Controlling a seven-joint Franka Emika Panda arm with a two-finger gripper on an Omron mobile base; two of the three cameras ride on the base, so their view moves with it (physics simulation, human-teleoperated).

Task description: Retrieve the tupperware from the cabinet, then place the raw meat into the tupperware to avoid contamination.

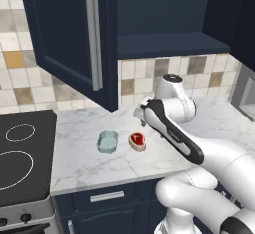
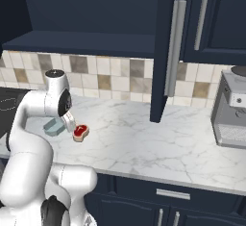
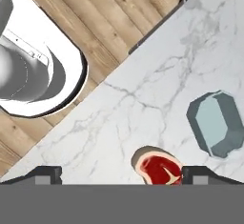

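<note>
The cabinet stands open, above and beyond the hand; its shelf appears bare. The marble surface lies directly below the hand and carries both task items.

The tupperware sits on the surface, just beside the meat and apart from it, on the far side of the meat from the hand. Judged from this, retrieval from the cabinet is complete and the transfer is not yet done. The container looks light, stiff and smooth; expect it to slide if nudged.

The hand hovers above the surface with its fingers spread wide apart and holding nothing. In the hand view the two fingertips flank the raw meat, which lies nearer one tip than the other.

The meat is a small red slice with a pale fatty rim. Treat it as soft, light and probably slippery. Take hold across its narrow width at the rim, centred between the fingers, with a low approach close to the surface.
</note>
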